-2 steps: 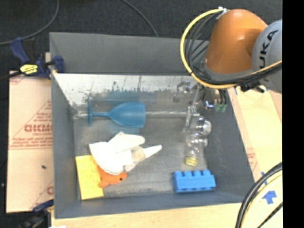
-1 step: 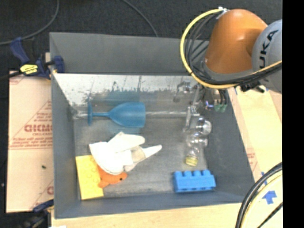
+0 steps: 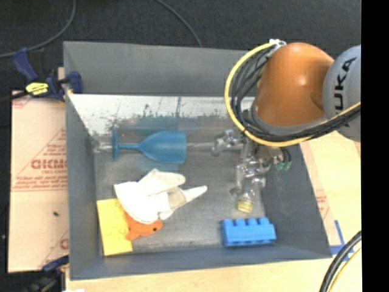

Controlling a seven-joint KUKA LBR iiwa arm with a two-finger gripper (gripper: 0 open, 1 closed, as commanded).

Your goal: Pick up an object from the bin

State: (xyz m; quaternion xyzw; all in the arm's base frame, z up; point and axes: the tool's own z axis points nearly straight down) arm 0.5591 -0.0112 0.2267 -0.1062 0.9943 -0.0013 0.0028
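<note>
My gripper (image 3: 246, 180) hangs in the right part of the bin, under the arm's orange cover. Its metal parts reach down to just behind a blue studded brick (image 3: 248, 232), which lies flat near the bin's front right corner. A blue plastic wine glass (image 3: 159, 146) lies on its side to the gripper's left, along the back wall, with its foot pointing left. I see nothing held in the gripper.
In the front left lies a crumpled white glove (image 3: 152, 194), partly over a yellow studded plate (image 3: 112, 227) and a small orange piece (image 3: 144, 229). Bare bin floor separates the glove from the blue brick.
</note>
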